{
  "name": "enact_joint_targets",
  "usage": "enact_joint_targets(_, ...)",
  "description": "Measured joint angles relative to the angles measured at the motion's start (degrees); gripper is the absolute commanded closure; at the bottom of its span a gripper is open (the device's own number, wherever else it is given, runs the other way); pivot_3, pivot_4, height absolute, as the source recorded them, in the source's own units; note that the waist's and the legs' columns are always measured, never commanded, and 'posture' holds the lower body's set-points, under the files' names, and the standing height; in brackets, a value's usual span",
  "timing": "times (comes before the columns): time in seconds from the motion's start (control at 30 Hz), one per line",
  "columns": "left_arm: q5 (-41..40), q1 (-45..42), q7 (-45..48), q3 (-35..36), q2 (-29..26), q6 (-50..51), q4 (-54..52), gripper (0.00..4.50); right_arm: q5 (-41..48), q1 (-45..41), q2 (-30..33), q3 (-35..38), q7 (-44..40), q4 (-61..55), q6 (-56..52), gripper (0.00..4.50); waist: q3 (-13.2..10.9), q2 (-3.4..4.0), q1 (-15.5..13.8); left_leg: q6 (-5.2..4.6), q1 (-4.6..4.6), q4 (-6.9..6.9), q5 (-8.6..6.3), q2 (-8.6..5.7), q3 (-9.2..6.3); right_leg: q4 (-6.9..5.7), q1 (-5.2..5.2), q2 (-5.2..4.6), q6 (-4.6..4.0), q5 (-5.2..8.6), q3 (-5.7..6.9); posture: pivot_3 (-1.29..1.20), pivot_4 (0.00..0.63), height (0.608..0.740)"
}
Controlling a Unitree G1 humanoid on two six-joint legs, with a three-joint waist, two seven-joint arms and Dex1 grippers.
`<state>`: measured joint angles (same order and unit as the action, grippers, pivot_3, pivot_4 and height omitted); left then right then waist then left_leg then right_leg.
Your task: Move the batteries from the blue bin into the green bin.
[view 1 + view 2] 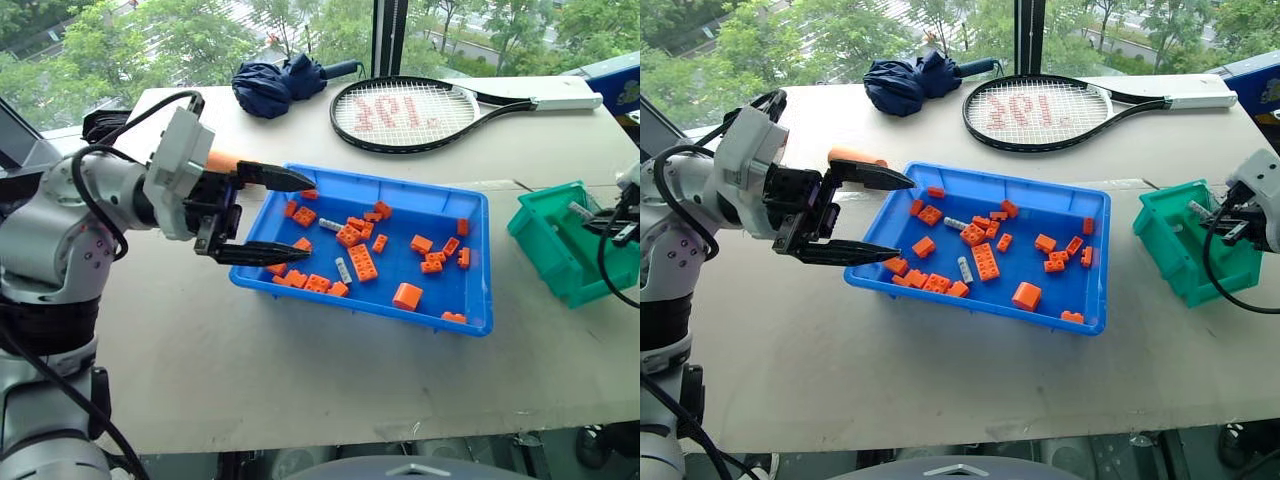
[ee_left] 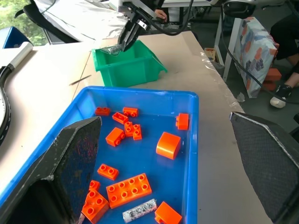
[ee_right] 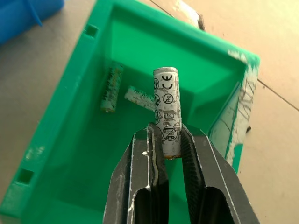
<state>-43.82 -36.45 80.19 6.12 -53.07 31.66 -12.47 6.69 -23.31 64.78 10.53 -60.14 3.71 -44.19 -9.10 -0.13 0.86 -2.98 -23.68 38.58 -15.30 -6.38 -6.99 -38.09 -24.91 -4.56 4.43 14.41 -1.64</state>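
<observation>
The blue bin [image 1: 470, 210] sits mid-table, holding orange bricks and two silver batteries [image 1: 330, 225] [image 1: 343, 270]; one of them also appears as the battery [image 2: 139, 211] in the left wrist view. My left gripper [image 1: 308, 218] hovers open over the bin's left rim, nothing between its fingers. At the table's right side stands the green bin [image 1: 560, 250]. My right gripper [image 3: 167, 135] is shut on a battery [image 3: 167, 105], held roughly level over the green bin's inside [image 3: 70, 154]. Two batteries lie deep in that bin.
Several orange bricks [image 1: 362, 262] are scattered in the blue bin. An orange foam cylinder [image 1: 222, 160] lies behind my left gripper. A tennis racket [image 1: 410, 112] and a folded navy umbrella [image 1: 275, 85] lie at the table's far side. The table's near edge runs below the bins.
</observation>
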Motion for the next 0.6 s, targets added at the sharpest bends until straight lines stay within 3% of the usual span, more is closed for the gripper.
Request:
enact_joint_targets(0.27, 1.8, -1.1, 0.0, -0.1, 0.3, 0.0, 1.4, 0.0, 2.1, -2.7, 0.0, 0.0, 3.1, -1.9, 0.2, 0.32, 0.0, 0.04, -0.1, 0.0, 0.0, 0.0, 0.0, 0.0, -0.01, 0.01, 0.0, 0.0, 0.0, 0.0, 0.02, 0.0, 0.15, 0.74)
enact_joint_targets(0.4, 2.2, 0.3, 0.0, 0.3, -0.1, -0.3, 2.1, 0.0, 8.3, -8.9, -5.3, -0.9, 3.7, -11.1, -6.7, 0.32, 0.0, 0.04, 0.4, 0.01, 0.02, 0.0, 0.0, 0.08, 0.0, -0.01, 0.01, 0.05, 0.0, 0.0, -0.03, 0.0, 0.15, 0.74)
enact_joint_targets(0.6, 4.4, 6.8, 0.8, 2.4, -3.4, -2.1, 4.0, 0.0, 17.3, -16.5, -23.4, -10.6, 9.3, -23.7, -17.9, 0.32, 0.0, 0.02, 1.0, 0.03, -0.05, -0.03, 0.02, 0.09, -0.16, 0.03, -0.02, 0.04, -0.02, -0.01, -0.08, 0.0, 0.15, 0.74)
